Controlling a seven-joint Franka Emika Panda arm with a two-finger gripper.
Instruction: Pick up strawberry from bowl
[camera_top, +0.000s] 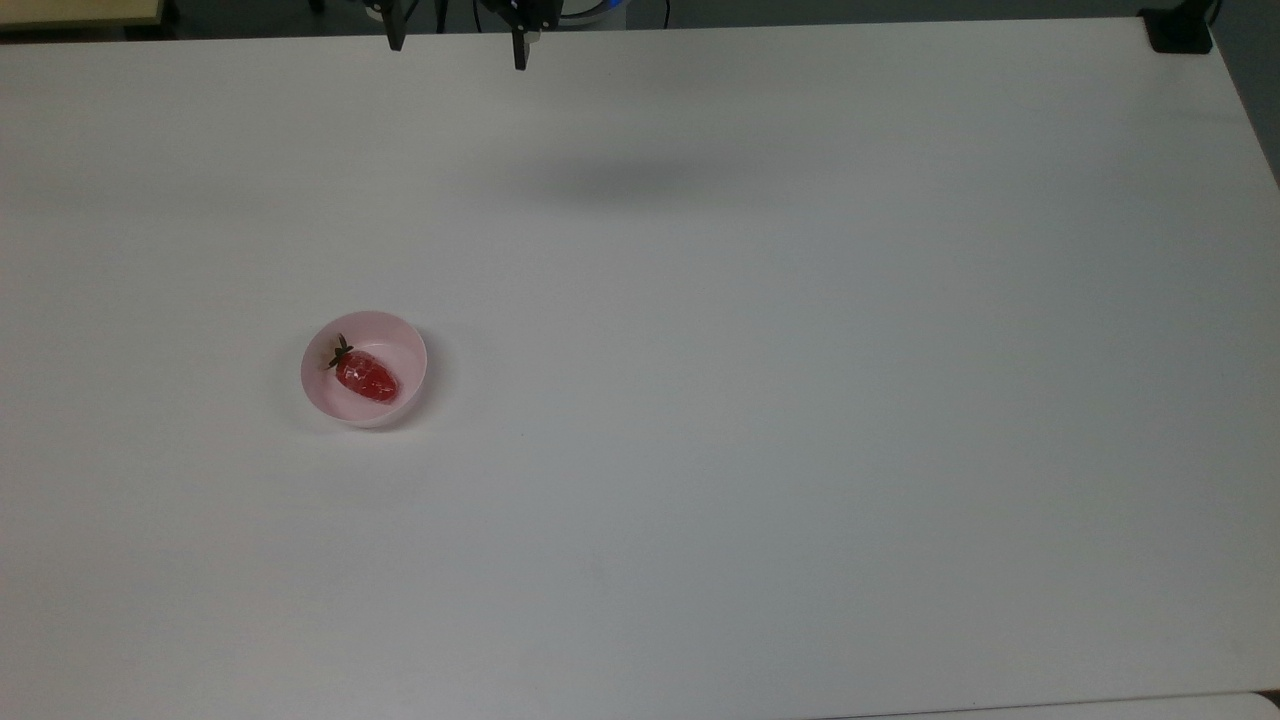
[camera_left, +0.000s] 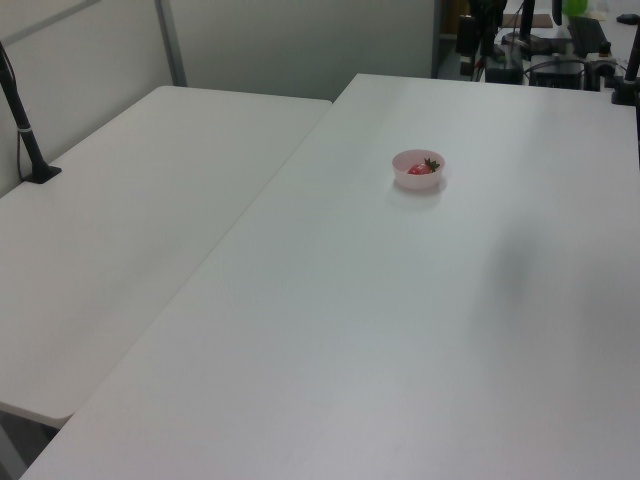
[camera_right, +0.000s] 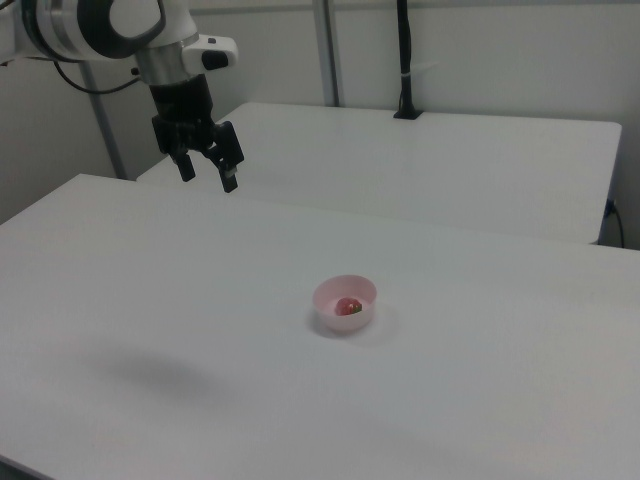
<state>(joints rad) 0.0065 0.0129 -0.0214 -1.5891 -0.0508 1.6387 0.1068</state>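
Strawberry (camera_top: 366, 375) in bowl (camera_top: 407, 343); pincer (camera_right: 207, 176) spread, empty.

The strawberry (camera_left: 420, 168) lies inside the bowl (camera_left: 405, 172).

The strawberry (camera_top: 367, 376) lies in the bowl (camera_top: 409, 347), which sits on the table (camera_top: 760, 420). In the right view, the gripper (camera_right: 207, 176) hangs above the table, well apart from the bowl, up toward the right view's left. A second table (camera_right: 450, 165) stands behind the bowl's table there.
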